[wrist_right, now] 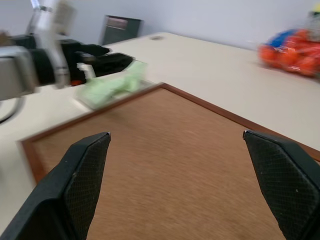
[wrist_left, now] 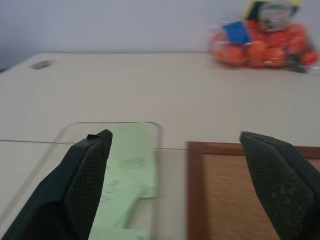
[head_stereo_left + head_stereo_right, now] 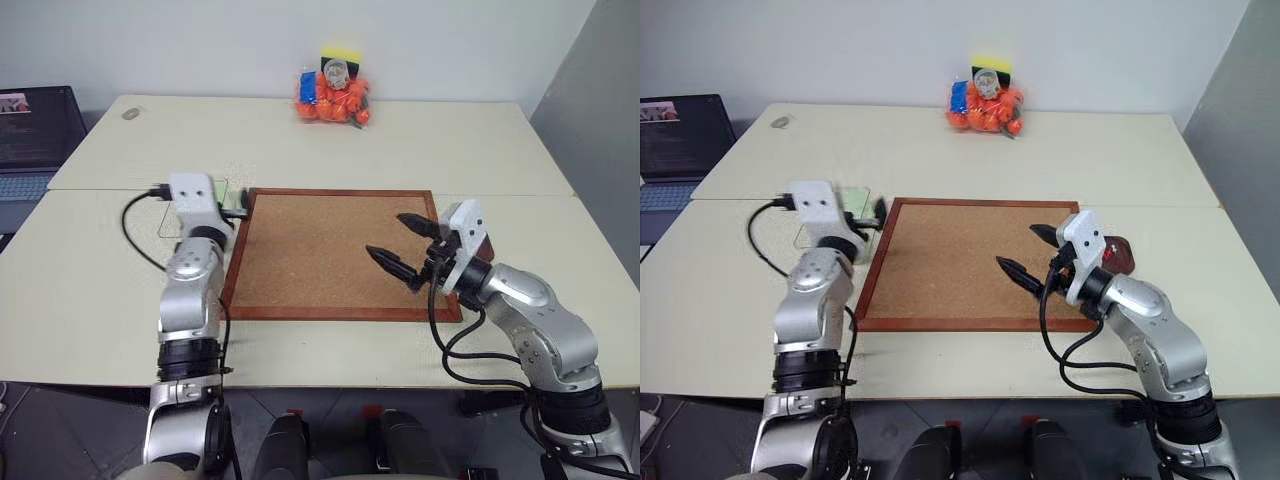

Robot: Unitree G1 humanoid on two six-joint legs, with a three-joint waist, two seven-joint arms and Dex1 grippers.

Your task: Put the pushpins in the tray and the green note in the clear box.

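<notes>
The green note lies inside the clear box at the corkboard's far left corner. It also shows as a pale strip in the right wrist view. My left gripper is open just above the box, one finger over the note and nothing between its fingers. My right gripper is open and empty over the corkboard's right side. The tray sits by the board's right edge, partly behind my right wrist, with a red speck in it. The pushpins are too small to make out.
The wood-framed corkboard takes up the table's middle. A bag of orange items stands at the far edge, and a small disc lies at the far left. A laptop sits off the table's left side.
</notes>
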